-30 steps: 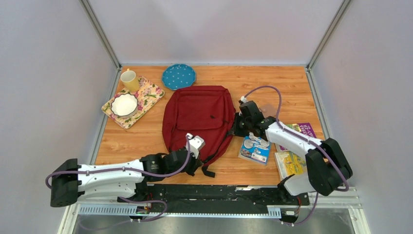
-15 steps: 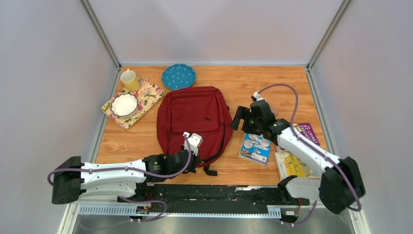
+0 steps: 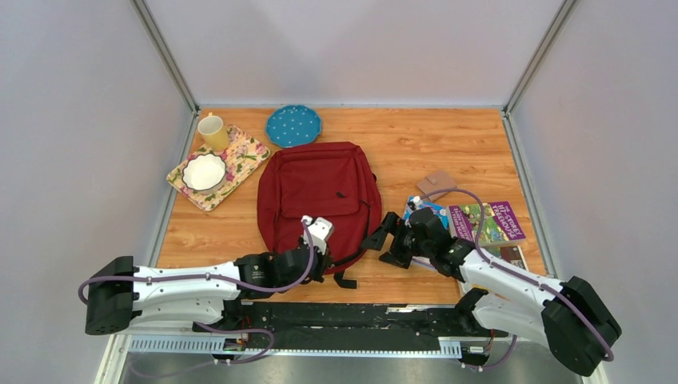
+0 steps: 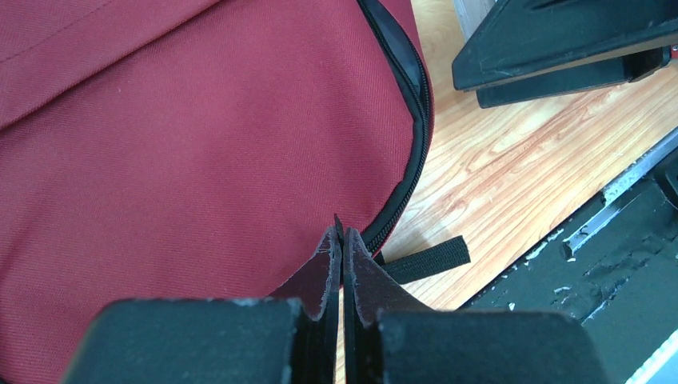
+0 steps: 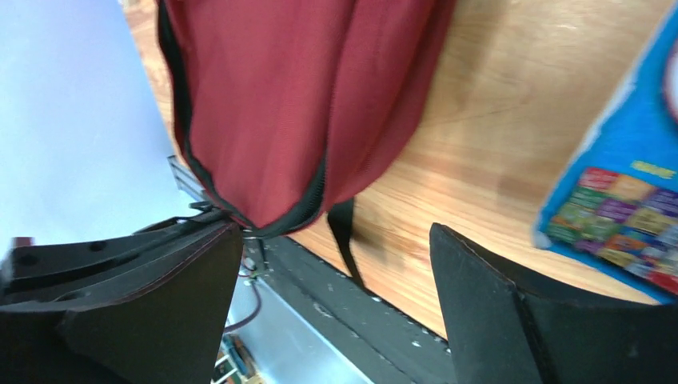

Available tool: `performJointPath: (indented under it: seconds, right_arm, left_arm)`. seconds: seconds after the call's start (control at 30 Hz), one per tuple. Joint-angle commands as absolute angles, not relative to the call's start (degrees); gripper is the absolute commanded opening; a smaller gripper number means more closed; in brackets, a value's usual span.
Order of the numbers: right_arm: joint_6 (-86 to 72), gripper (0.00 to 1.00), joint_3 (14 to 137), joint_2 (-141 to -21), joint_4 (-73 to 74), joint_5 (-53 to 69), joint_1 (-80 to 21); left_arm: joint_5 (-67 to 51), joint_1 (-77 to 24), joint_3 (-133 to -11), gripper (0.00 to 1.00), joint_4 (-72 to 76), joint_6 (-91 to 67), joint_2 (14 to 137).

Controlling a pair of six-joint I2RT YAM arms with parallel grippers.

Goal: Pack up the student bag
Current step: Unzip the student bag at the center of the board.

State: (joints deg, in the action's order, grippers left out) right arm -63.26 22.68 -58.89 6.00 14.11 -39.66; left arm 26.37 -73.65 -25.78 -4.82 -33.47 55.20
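Right hand [image 3: 384, 242] has swung from the bag's far flank down to its near corner and spread its fingers wide; nothing between them. Student bag [image 3: 318, 188] has slid slightly left and lies flat mid-desk [image 3: 448, 144], front up, zip [image 4: 412, 152] partly open round the corner I see. Left hand [image 4: 342, 248] is pressed fully together on the bag's near rim at the zip line; looks like a thin pinch of tab or fabric, too small to confirm.

Risks, as I judge them:
- two hands crowd one corner; collision likely if either reaches in.
- thin pinch may slip, so the bag would drag rather than unzip.
- loose strap [image 4: 424, 258] could snag a finger.
- right forearm hangs over the blue book [image 5: 624, 200]; a sweep could shove it.
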Motion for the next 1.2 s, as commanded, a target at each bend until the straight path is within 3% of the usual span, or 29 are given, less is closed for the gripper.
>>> performJointPath:
  seconds: [0.0,0.27,0.37,0.4,0.47,0.5,0.6,0.93,1.03,1.17]
  right_arm:
    - [-72.33,0.9,21.98,-60.72,-6.58,13.88,-41.39]
    - [-74.18,0.8,25.57,-72.24,-13.09,16.43,-42.63]
    - [-75.4,0.68,25.58,-75.49,-16.34,16.52,-42.8]
    - [-75.32,0.58,25.66,-75.93,-17.04,16.35,-42.8]
    - [-74.45,0.49,26.45,-77.25,-16.62,16.0,-42.8]
    - [-73.14,0.29,27.15,-77.43,-16.26,15.56,-42.63]
    - [-70.85,0.0,28.56,-77.43,-13.37,14.07,-42.02]
    - [-54.69,0.0,34.81,-74.62,2.36,5.45,-40.08]
    - [-53.18,0.0,34.1,-73.65,2.64,4.39,-39.38]
    - [-49.84,0.0,35.67,-73.91,2.46,6.76,-37.8]
  left_arm:
    - [25.49,-73.92,-27.77,0.0,-2.38,-31.9,56.33]
    - [24.7,-73.92,-27.95,0.0,-2.11,-32.26,57.04]
    - [24.52,-73.92,-27.77,0.0,-2.2,-32.17,56.69]
    - [24.61,-73.92,-27.77,0.0,-2.37,-32.08,56.43]
    - [24.44,-73.92,-27.77,0.0,-2.72,-31.9,56.34]
    - [24.69,-73.92,-27.77,0.0,-2.99,-31.82,55.99]
    - [25.4,-73.92,-27.42,0.0,-5.88,-32.43,54.94]
    - [36.02,-73.92,-24.43,0.0,-24.14,-38.93,49.13]
    - [41.82,-73.92,-26.1,0.0,-34.35,-42.18,48.87]
    - [43.42,-73.92,-26.89,0.0,-36.13,-41.93,48.25]
